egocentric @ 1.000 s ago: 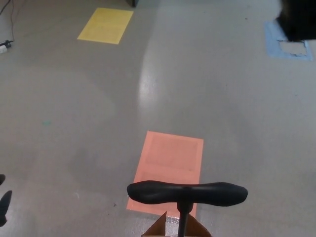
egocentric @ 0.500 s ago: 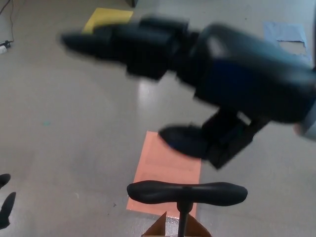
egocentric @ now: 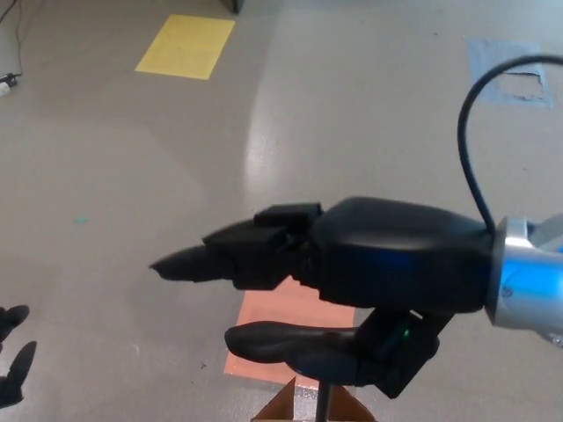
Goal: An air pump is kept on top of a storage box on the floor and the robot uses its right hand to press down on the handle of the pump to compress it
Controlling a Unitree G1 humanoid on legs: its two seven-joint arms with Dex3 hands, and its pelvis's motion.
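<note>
The pump's black T-handle (egocentric: pixel 264 338) stands at the bottom centre on a thin black shaft (egocentric: pixel 322 406). Under it only the brown flaps of the storage box (egocentric: pixel 283 410) peek in at the bottom edge. My right hand (egocentric: pixel 352 264) comes in from the right and hovers just above the handle, open, with its fingers (egocentric: pixel 202 258) stretched out to the left. Its thumb (egocentric: pixel 343 356) hangs low in front of the handle's right half and hides it. Whether the palm touches the handle I cannot tell. My left hand (egocentric: pixel 13 352) shows only as two spread fingertips at the left edge, holding nothing.
An orange floor patch (egocentric: pixel 281 309) lies just behind the pump. A yellow patch (egocentric: pixel 185 46) is at the far left and a blue one (egocentric: pixel 510 66) at the far right. A black cable (egocentric: pixel 464 132) loops up from my right wrist. The floor is grey and glossy.
My right hand swung in from the upper right and came down to just above the handle, covering its right half. The pump has not moved; the left hand has shifted slightly to the right.
</note>
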